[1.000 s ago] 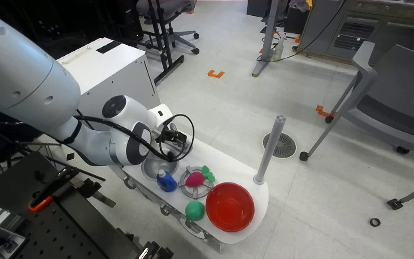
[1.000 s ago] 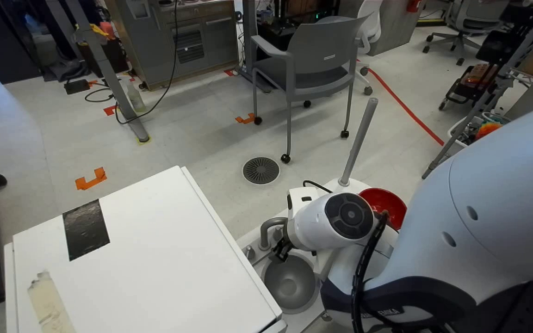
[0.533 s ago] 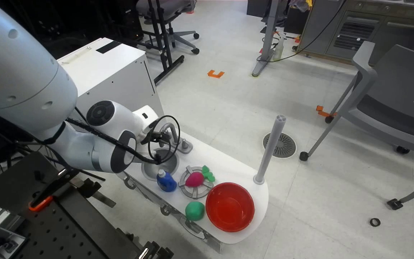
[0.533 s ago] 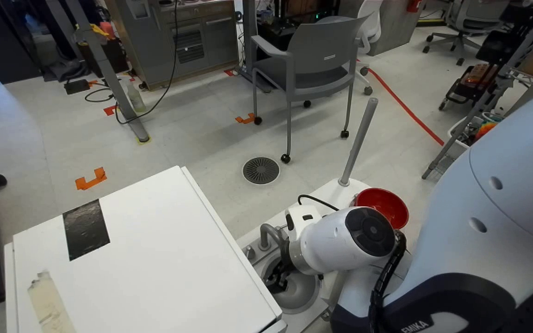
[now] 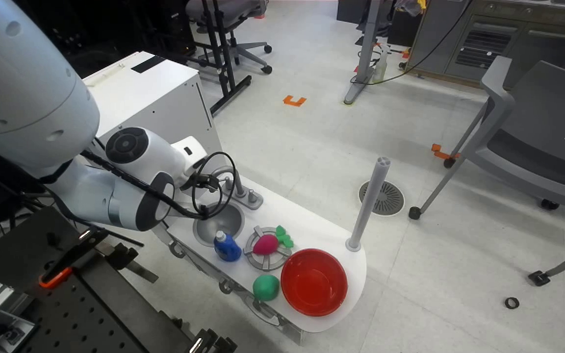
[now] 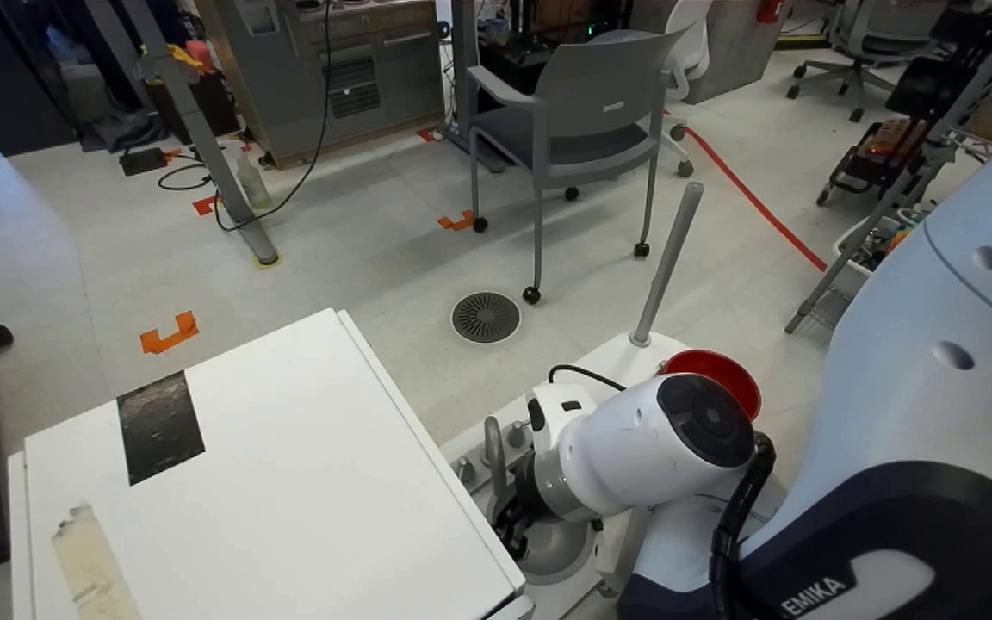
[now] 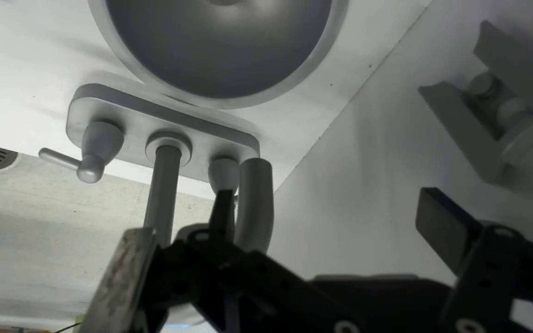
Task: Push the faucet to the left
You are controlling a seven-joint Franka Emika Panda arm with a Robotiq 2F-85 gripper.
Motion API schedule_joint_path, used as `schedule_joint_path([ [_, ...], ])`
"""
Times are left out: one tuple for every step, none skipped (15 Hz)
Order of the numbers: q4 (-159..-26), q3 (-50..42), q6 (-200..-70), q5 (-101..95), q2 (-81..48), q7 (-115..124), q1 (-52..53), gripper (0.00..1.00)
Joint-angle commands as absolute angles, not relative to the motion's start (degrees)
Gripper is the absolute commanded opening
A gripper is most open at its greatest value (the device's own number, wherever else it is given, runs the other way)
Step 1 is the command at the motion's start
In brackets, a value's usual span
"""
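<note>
The silvery-grey faucet stands on its base plate behind the sink, its arched pipe showing in both exterior views (image 5: 239, 187) (image 6: 493, 439). In the wrist view its upright pipe (image 7: 164, 185) stands left of the jaws, and the spout's free end hangs beside the left finger. My gripper (image 5: 208, 182) is at the spout, above the sink (image 5: 231, 220). In the wrist view the gripper (image 7: 326, 208) is open, fingers wide apart, with the spout end between them on the left finger's inner side. I cannot tell whether they touch. An exterior view shows the gripper (image 6: 513, 525) partly behind the white box.
A white box (image 6: 272, 482) stands close beside the sink end. The white counter bears a blue bottle (image 5: 227, 249), a burner with a pink and green toy (image 5: 266, 244), a green ball (image 5: 266, 287), a red bowl (image 5: 314, 279) and a grey post (image 5: 371, 201). Tap knobs (image 7: 102, 141) flank the faucet.
The gripper has moved left in an exterior view, toward the white box. The faucet's spout has swung with it, from pointing over the sink's far side to pointing toward the box side.
</note>
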State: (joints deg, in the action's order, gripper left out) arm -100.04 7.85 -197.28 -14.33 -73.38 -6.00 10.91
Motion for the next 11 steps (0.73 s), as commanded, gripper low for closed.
schedule_joint_path([
  [-108.7, 8.58, -192.47, -11.8, -65.73, -4.13, 8.24, 1.0],
  [-111.4, 7.67, -190.78, -10.09, -63.1, -2.93, 8.35, 1.0],
  [-115.05, 6.93, -189.07, -8.69, -59.4, -2.08, 8.02, 1.0],
  [-117.24, 6.31, -187.06, -7.19, -56.63, -1.36, 7.76, 1.0],
  [-118.89, 5.43, -184.79, -5.39, -53.9, -0.45, 7.9, 1.0],
  [-120.68, 4.56, -182.37, -3.74, -50.82, 0.58, 7.98, 1.0],
  [-122.17, 3.76, -179.44, -2.27, -47.7, 1.57, 8.01, 1.0],
  [-115.92, 4.98, -184.35, -4.2, -55.8, -1.22, 7.75, 1.0],
  [-117.69, 4.29, -182.16, -3.44, -52.8, -0.48, 7.7, 1.0],
  [-119.14, 3.91, -180.74, -3.19, -50.49, 0.05, 7.66, 1.0],
  [-120.2, 3.78, -180.12, -3.06, -49.07, 0.4, 7.67, 1.0],
])
